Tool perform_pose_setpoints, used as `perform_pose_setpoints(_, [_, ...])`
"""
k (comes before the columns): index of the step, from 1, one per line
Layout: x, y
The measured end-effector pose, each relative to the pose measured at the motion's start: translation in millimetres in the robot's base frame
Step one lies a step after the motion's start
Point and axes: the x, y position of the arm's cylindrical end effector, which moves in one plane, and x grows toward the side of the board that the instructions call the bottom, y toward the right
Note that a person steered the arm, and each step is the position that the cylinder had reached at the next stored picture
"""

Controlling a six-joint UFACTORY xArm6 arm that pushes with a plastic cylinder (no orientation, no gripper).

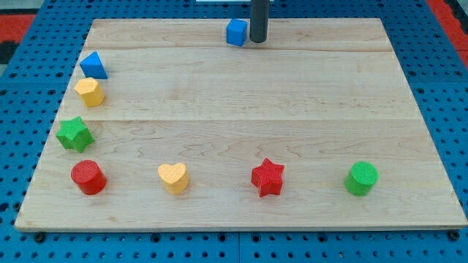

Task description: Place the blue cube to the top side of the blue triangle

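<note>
The blue cube (236, 33) sits near the top edge of the wooden board, a little left of the middle. My tip (258, 41) stands just to the cube's right, very close to it or touching. The blue triangle (93, 66) lies far off at the view's left edge, in the upper part of the board, well left of and a bit lower than the cube.
A yellow hexagon-like block (89, 92) sits right below the blue triangle, then a green star (74, 134) and a red cylinder (88, 177). Along the bottom are a yellow heart (173, 177), a red star (268, 177) and a green cylinder (361, 178).
</note>
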Motion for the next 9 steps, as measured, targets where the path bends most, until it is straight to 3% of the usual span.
perform_pose_setpoints(1, [-17,-5])
perform_pose_setpoints(3, [-22,-220])
perform_pose_setpoints(5, [-53,-220])
perform_pose_setpoints(7, [-29,-320])
perform_pose_setpoints(9, [-17,-310])
